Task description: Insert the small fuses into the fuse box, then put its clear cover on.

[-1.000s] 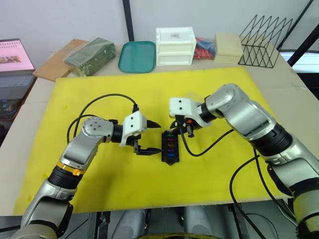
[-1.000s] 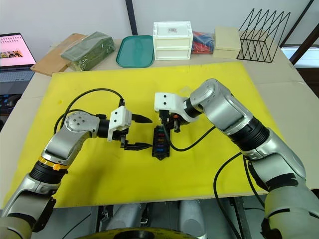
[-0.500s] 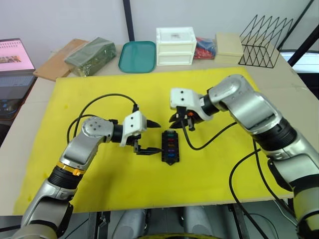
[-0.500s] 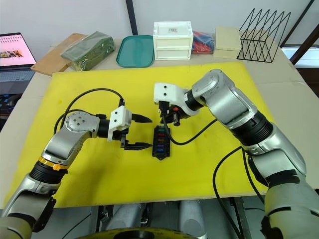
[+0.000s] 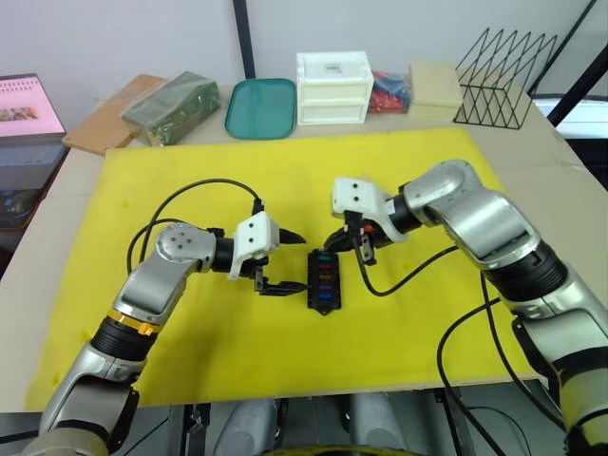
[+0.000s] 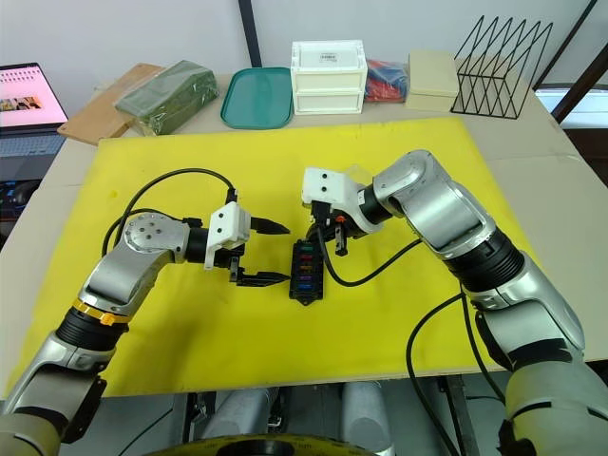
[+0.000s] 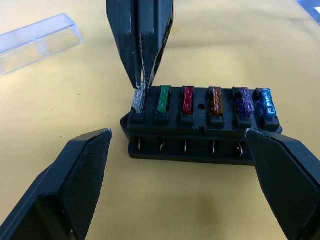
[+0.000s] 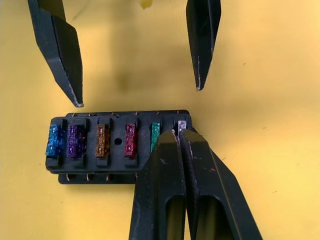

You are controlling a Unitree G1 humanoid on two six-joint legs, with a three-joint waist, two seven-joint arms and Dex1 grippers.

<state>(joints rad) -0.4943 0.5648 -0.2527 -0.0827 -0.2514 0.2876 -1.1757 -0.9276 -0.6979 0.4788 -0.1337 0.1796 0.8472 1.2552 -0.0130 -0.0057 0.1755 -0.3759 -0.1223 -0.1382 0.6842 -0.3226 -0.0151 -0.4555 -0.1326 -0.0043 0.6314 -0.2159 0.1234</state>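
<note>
Our right gripper (image 8: 181,134) has closed at the fuse box (image 7: 202,125) mid-mat, fingers pinched on the grey fuse (image 7: 138,98); our left gripper (image 5: 294,260) waits open. Its wrist camera catches the clear cover (image 7: 37,42) nearby.

Fuse box (image 7: 202,131): a small black rectangular block lying flat on the yellow mat, near the centre of the head views. Small fuses (image 7: 216,101): six blade fuses standing upright in its single row of slots, in order blue, purple, amber, red, green and clear. The clear fuse (image 8: 181,125) occupies the end slot and is touched by closed black jaws. Clear cover (image 7: 36,43): a transparent rectangular lid, lying on the mat apart from the box, at upper left of the left wrist view.
</note>
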